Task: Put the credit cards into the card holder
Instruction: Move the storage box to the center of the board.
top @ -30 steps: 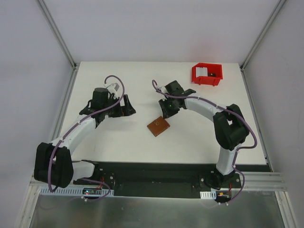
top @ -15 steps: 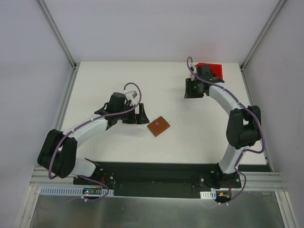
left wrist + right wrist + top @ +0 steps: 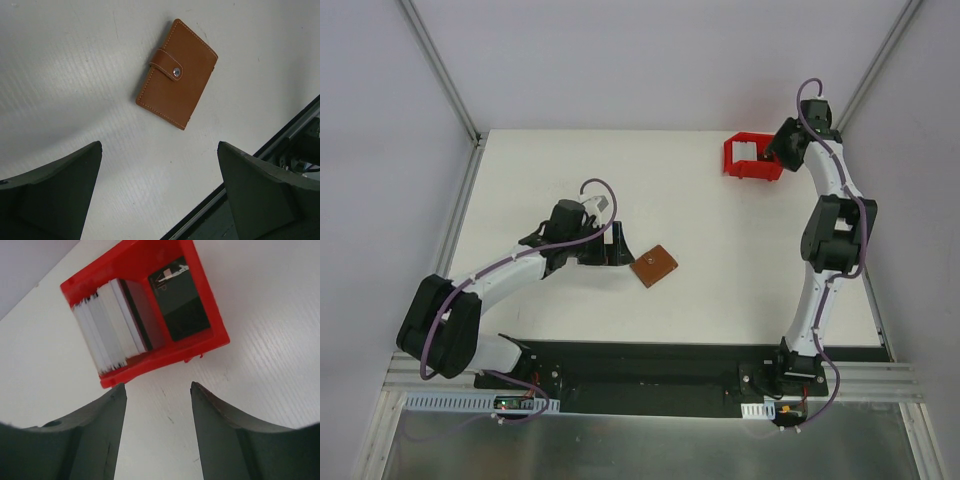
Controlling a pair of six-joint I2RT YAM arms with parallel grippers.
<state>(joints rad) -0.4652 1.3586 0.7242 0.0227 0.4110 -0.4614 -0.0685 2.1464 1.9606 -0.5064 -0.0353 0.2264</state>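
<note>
- Jaws on my left gripper [image 3: 620,247] are spread wide with nothing between them. It sits low over the table [image 3: 560,180], just left of the card holder and not touching it.
- From the left wrist camera I see the card holder [image 3: 177,74] ahead of the two fingers, lined up with the gap between them.
- The holder lies flat on the table near the middle, turned on a diagonal. It is folded closed, with its strap fastened by the metal stud on its face.
- Well to the right of the holder, toward the far edge, stands the red bin [image 3: 752,170].
- The credit cards [image 3: 107,330] are a whitish stack standing on edge in the bin compartment on the holder's side. None is at the holder.
- In the bin compartment away from the holder lies a dark flat piece [image 3: 182,300]. I can't tell what it is.
- My right gripper [image 3: 157,395] is at the bin, on the side away from the holder. Its jaws are parted and grip nothing, with bare table showing between the fingers.
</note>
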